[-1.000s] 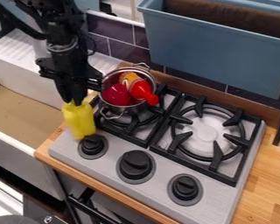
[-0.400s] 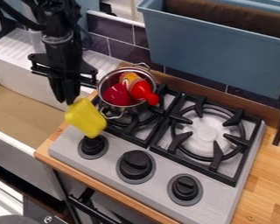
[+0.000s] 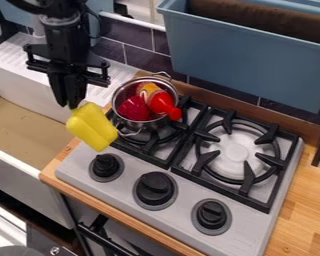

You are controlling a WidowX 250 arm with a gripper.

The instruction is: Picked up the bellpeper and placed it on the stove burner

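Dark tiles [image 3: 139, 56] lined the wall behind one light-wood tabletop [image 3: 303, 200], with one white sink [image 3: 22, 170] at the left and one blue bin [image 3: 236, 60] at the back. One silver stove [image 3: 122, 181] carried three black knobs [image 3: 154, 189] along its front and two burners, a left burner [image 3: 152, 143] and a right burner [image 3: 236, 154]. One metal pot [image 3: 130, 122] with two handles sat on the left burner; it held two things, one rounded red object [image 3: 131, 107] and one orange bottle with a red top [image 3: 164, 102], touching each other. One end effector [image 3: 70, 101] hung at the upper left, its fingers closed on the top end of one yellow bell pepper [image 3: 90, 127]. That pepper was in the air, tilted, in view between the sink and the pot, its lower end slanting toward the stove. Compared with a second before, the end effector had shifted up and left in view; the pepper, nearly upright then, had swung to a slant and no longer overlapped the leftmost knob. Pot and contents looked unchanged.
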